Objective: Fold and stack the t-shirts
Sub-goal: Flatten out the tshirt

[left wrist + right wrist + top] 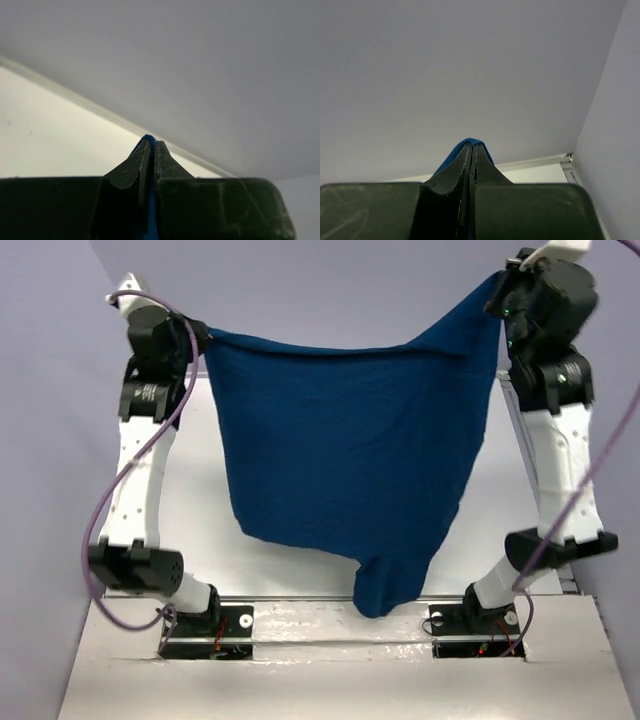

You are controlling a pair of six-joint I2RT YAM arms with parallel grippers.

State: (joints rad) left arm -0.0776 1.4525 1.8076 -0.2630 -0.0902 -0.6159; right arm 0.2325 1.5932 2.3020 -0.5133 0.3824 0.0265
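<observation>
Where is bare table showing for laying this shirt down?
Bare table shows in a strip between the left arm and the hanging t-shirt, and in another between it and the right arm. The middle is hidden behind the cloth. Near edge: crowded by arm bases.

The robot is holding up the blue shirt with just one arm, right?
Not quite. It is two arms: in the top external view the left gripper and the right gripper each pinch a top corner of the blue shirt, holding it up between them.
</observation>
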